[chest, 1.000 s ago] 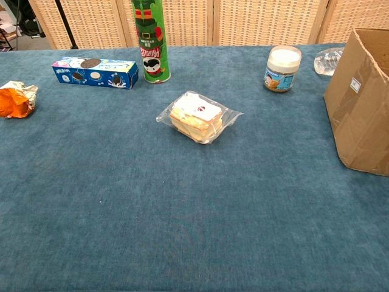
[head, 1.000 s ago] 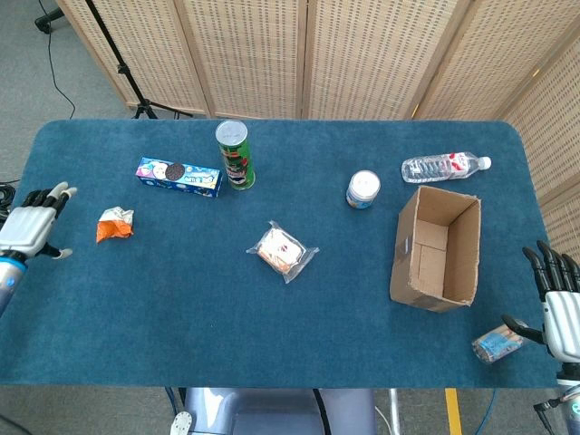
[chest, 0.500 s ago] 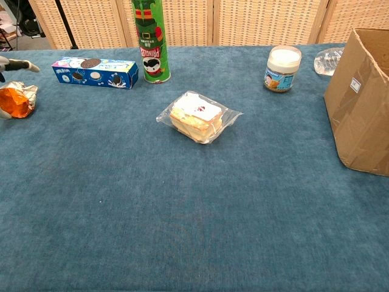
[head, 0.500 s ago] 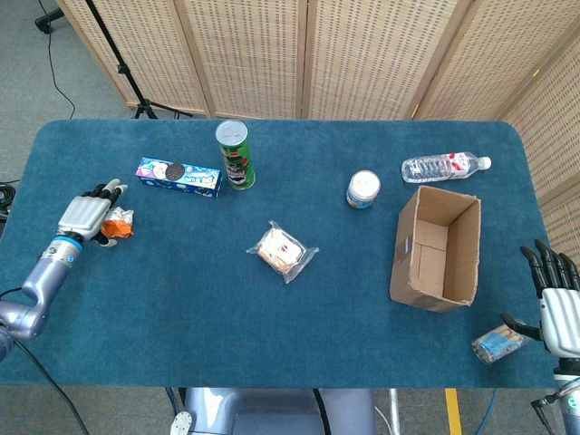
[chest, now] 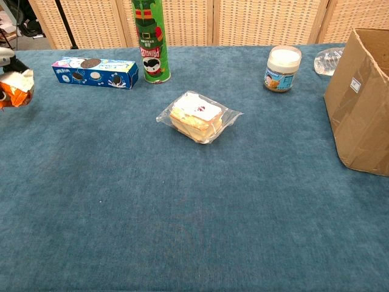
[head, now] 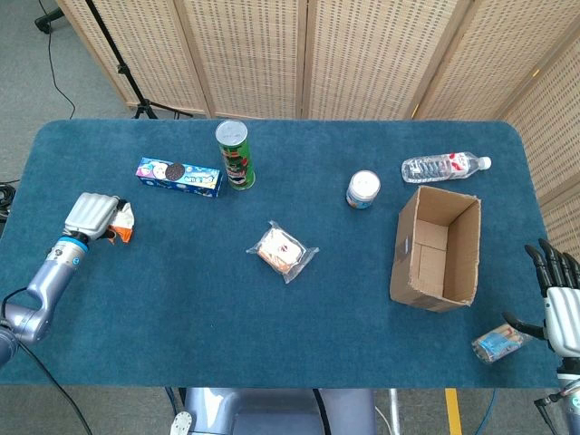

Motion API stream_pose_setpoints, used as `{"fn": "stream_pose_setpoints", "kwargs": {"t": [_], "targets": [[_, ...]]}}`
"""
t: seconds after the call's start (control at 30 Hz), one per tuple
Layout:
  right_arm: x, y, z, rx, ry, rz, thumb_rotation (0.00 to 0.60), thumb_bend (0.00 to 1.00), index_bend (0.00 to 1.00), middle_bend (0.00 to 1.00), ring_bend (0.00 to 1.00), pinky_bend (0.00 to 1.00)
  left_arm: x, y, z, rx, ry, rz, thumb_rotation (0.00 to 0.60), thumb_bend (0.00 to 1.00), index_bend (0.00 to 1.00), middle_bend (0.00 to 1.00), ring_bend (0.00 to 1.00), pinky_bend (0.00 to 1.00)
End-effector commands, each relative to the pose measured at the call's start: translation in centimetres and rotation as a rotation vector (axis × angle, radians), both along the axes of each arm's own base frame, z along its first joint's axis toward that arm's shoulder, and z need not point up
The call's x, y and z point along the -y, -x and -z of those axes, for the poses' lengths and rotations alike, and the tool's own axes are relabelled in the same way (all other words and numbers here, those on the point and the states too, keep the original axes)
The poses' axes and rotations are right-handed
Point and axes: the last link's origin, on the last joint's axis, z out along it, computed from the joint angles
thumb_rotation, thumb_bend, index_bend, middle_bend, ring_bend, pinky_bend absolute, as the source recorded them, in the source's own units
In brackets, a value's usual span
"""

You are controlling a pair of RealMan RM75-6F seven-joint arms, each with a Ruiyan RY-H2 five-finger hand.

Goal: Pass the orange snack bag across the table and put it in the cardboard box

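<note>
The orange snack bag (head: 122,224) lies at the far left of the blue table, partly hidden under my left hand (head: 91,214), whose fingers curl down around it and grip it. In the chest view the orange snack bag (chest: 14,89) shows at the left edge, tilted up, with only a bit of the left hand (chest: 5,56) above it. The cardboard box (head: 408,254) stands open-topped at the right side, and the chest view shows the cardboard box (chest: 361,103) at its right edge. My right hand (head: 562,306) hangs open by the table's front right corner, holding nothing.
A green chip can (head: 235,154), a blue cookie box (head: 178,177), a wrapped sandwich (head: 283,251) and a small jar (head: 362,190) lie between the bag and the box. A water bottle (head: 444,167) lies behind the box. A small blue packet (head: 497,344) sits beside my right hand.
My left hand came in from the table's left edge, reached the orange bag and closed its fingers over it. The bag has tipped up slightly. The right hand barely moved.
</note>
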Motion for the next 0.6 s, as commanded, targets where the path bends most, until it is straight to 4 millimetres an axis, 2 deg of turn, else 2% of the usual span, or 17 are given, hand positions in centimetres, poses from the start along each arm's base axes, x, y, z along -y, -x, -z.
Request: {"fn": "stream_pose_setpoints", "kwargs": {"t": [0.03, 0.17, 0.3, 0.4, 0.6], "targets": [[-0.1, -0.1, 0.0, 0.003, -0.001, -0.002, 0.6, 0.0, 0.0, 0.0, 0.0, 0.0, 3.6, -4.0, -1.1, 0.019, 0.021, 0.296, 0.6, 0.51, 0.7, 0.55, 0.5, 0.6], [-0.2, -0.1, -0.1, 0.011, -0.002, -0.006, 0.6, 0.0, 0.0, 0.0, 0.0, 0.0, 7.6, -8.4, -0.1, 0.018, 0.069, 0.621, 0.6, 0.45, 0.7, 0.55, 0.5, 0.6], [-0.3, -0.1, -0.4, 0.021, 0.005, -0.008, 0.6, 0.0, 0.0, 0.0, 0.0, 0.0, 10.9, -12.5, 2.3, 0.017, 0.135, 0.896, 0.6, 0.4, 0.7, 0.55, 0.5, 0.6], [-0.3, 0.0, -0.6, 0.028, 0.007, -0.007, 0.6, 0.0, 0.0, 0.0, 0.0, 0.0, 12.2, -15.7, 4.4, 0.01, 0.183, 1.049, 0.6, 0.36, 0.7, 0.55, 0.5, 0.6], [-0.3, 0.1, -0.9, 0.039, 0.013, -0.005, 0.6, 0.0, 0.0, 0.0, 0.0, 0.0, 13.2, -20.2, 8.7, -0.073, 0.232, 1.259, 0.6, 0.32, 0.7, 0.55, 0.5, 0.6]]}}
